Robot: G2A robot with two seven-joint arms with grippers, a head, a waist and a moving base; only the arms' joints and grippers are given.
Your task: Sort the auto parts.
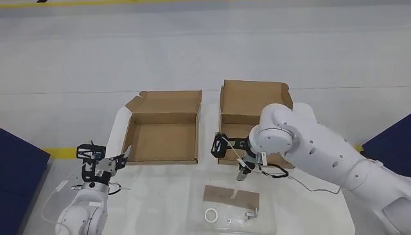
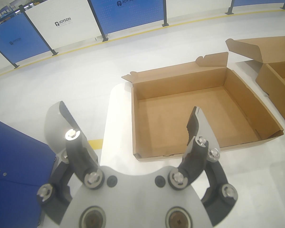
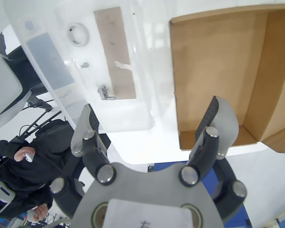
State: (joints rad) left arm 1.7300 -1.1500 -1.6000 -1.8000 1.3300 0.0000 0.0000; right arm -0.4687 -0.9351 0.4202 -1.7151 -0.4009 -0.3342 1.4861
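- Left gripper (image 2: pixel 128 110): jaws apart, empty, near left box (image 2: pixel 204 100).
- Right gripper (image 3: pixel 152 104): jaws apart, empty, by right box (image 3: pixel 216 60) corner.
- White ring (image 3: pixel 85 39) lies in clear tray (image 3: pixel 140 112).

Just plain matte cardboard on left box (image 1: pixel 164 142) and right box (image 1: pixel 253 99). Glossy clear plastic tray (image 3: pixel 142 110), smooth white plastic ring (image 3: pixel 78 35), shiny metal bolt (image 3: pixel 84 65).

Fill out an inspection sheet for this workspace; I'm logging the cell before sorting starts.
Surface: white table.
Job's things: left box open, empty; right box open, partly under the right arm; clear tray holding white ring, bolt, metal bracket, cardboard strip.
Clutter: nothing seen.
Hands: left hand open, facing the left box; right hand open, near the tray.
Cables: thin cable hanging from the right arm.
Surroundings: blue and white partitions, yellow floor line.
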